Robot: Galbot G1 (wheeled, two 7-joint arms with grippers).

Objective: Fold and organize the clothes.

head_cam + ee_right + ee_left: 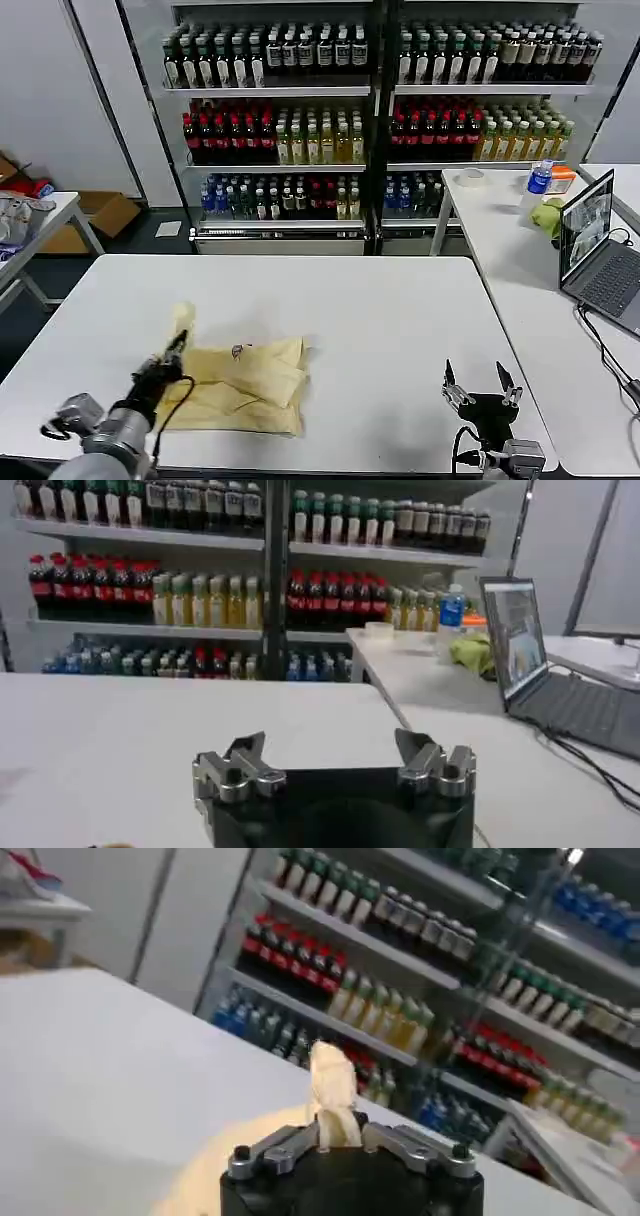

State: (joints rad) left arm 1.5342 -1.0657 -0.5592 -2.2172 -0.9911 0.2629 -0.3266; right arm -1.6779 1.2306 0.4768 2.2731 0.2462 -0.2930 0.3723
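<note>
The shirt [240, 385] lies partly folded at the lower left of the bench [380, 320], bunched and uneven. The left gripper [172, 352] has its jaws pinching a sleeve end, lifted off the surface. The right gripper [482, 385] waits lower right, jaws spread. Folding looks roughly halfway; squaring and tidying remain.

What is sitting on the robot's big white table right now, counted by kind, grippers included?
Pale cream-yellow thin fabric short-sleeved shirt: 1
Robot grippers: 2, left gripper shut on the shirt, right gripper open with fingers apart
Total: 3
</note>
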